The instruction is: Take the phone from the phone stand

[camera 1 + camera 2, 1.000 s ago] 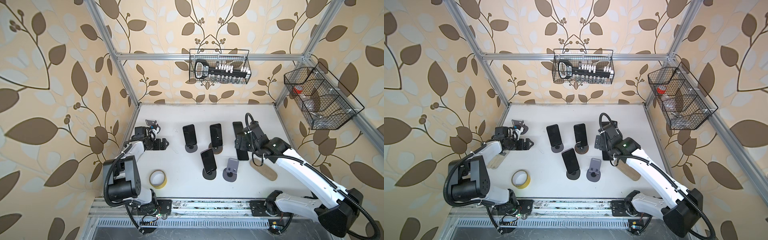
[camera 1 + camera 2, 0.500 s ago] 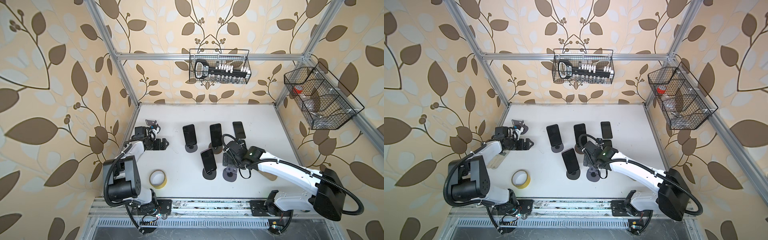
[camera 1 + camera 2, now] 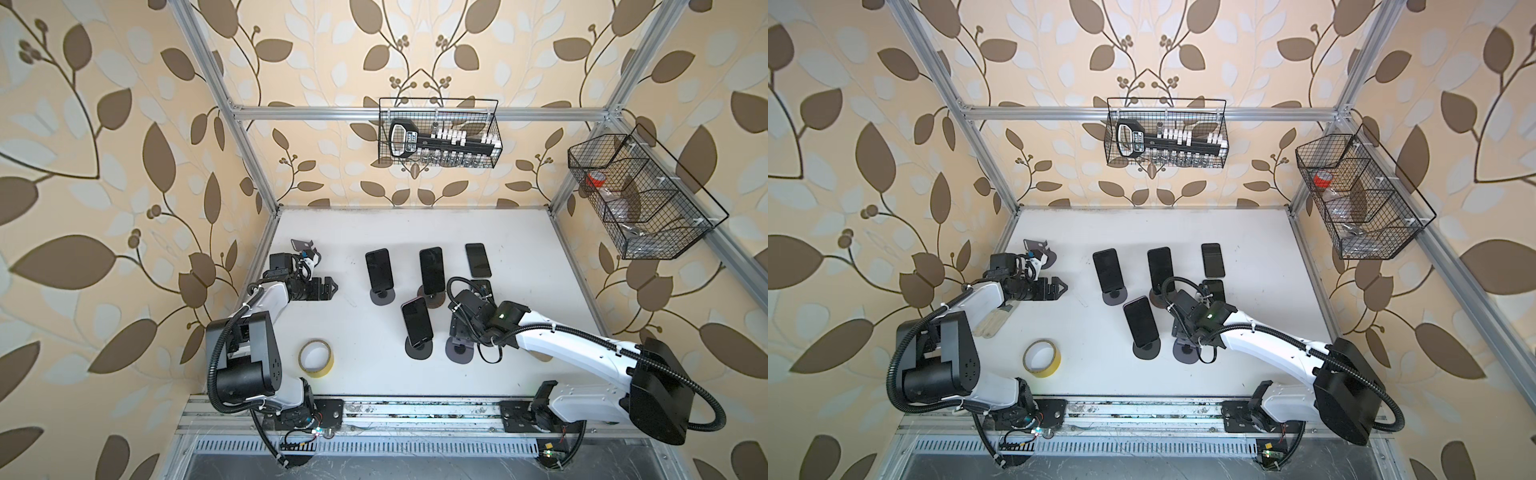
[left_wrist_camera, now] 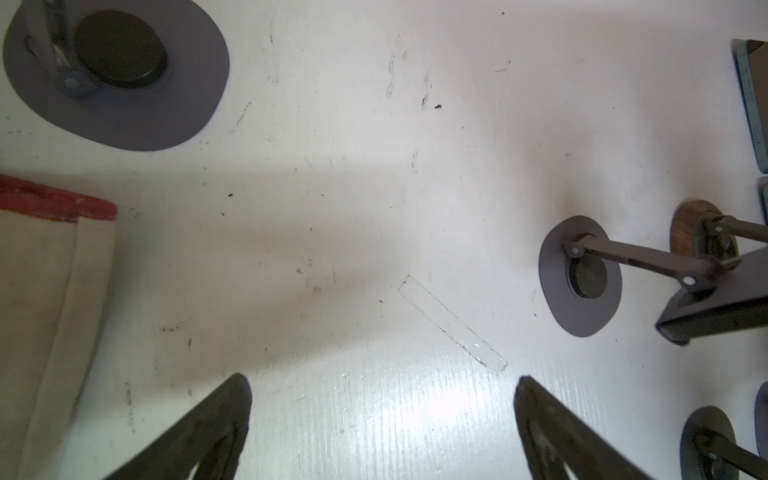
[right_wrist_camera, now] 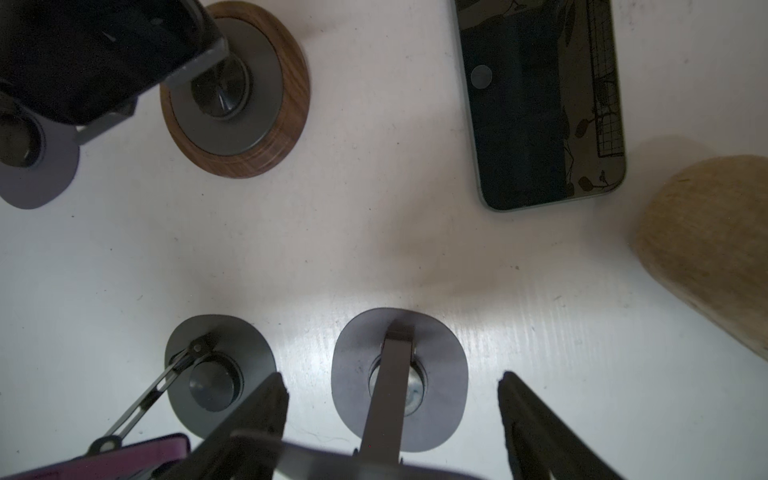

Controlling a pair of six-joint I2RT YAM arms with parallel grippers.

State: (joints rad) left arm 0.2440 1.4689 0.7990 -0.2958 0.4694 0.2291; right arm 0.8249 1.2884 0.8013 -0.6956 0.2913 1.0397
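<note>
You're in a robot lab cell. An aluminium frame (image 3: 415,111) boxes in a scuffed white table (image 3: 374,232), with leaf-print walls (image 3: 104,166) set behind the bars. A left arm (image 3: 245,353) and a right arm (image 3: 582,345) are mounted on a rail (image 3: 415,409) along the front edge. Wire baskets (image 3: 438,133) hang on the walls. Several phones (image 3: 379,270) sit on matching stands (image 3: 419,352).

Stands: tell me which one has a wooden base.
The stand with the wood-rimmed round base, holding the rear middle phone; every other base is plain grey.
</note>
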